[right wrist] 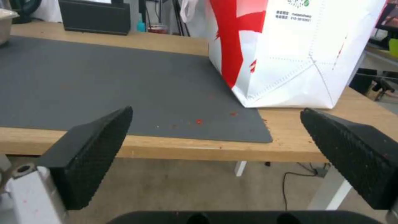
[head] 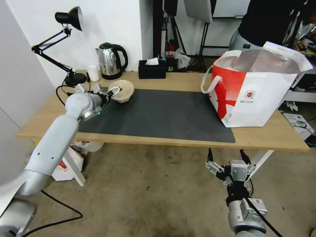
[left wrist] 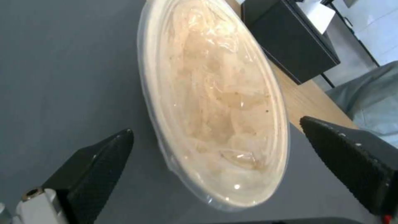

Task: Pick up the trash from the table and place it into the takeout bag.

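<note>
A beige paper bowl (head: 123,90) with a crumpled clear film inside (left wrist: 215,93) sits upright at the back left corner of the dark grey mat (head: 158,115) on the table (head: 184,80). My left gripper (head: 113,92) is open, and its two black fingers (left wrist: 99,161) straddle the bowl's near rim without closing on it. The takeout bag (head: 253,95), white and red with loop handles, stands open at the mat's right end (right wrist: 282,46). Below the table's front edge my right gripper (head: 227,154) hangs open and empty (right wrist: 216,109).
Along the table's back edge stand a black desk lamp (head: 70,19), a small white cup (head: 93,72), a steel kettle (head: 110,61) and a black tissue box (head: 152,69). A person stands behind the bag. A smaller bag (head: 67,161) lies on the floor under the table's left end.
</note>
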Robot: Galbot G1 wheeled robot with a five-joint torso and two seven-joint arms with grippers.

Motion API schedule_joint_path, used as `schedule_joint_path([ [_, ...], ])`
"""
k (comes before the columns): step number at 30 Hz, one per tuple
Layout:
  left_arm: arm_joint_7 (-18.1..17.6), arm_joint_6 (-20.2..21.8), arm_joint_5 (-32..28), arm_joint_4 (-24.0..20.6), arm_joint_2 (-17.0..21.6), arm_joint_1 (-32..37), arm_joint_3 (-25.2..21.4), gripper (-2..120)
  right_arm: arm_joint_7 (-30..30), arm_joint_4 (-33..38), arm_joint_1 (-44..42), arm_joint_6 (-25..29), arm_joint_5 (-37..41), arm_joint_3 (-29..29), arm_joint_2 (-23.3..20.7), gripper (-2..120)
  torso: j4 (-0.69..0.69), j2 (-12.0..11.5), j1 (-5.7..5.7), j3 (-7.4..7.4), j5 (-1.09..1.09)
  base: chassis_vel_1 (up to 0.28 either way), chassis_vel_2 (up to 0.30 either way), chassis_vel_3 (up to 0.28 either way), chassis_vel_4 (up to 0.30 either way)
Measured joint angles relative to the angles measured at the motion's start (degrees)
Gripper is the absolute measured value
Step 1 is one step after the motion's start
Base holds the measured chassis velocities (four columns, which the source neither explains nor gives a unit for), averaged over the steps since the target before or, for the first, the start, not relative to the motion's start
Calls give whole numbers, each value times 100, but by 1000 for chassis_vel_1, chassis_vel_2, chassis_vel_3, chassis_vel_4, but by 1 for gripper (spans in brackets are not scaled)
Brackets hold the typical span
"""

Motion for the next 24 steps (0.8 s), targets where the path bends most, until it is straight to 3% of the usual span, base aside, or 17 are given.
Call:
schedule_joint_path([
  [24,334,-5,353,620,-376,-276,211,100,0,0,0,0,0,0,0,100,0,0,0,0,0,0,0,0,0],
])
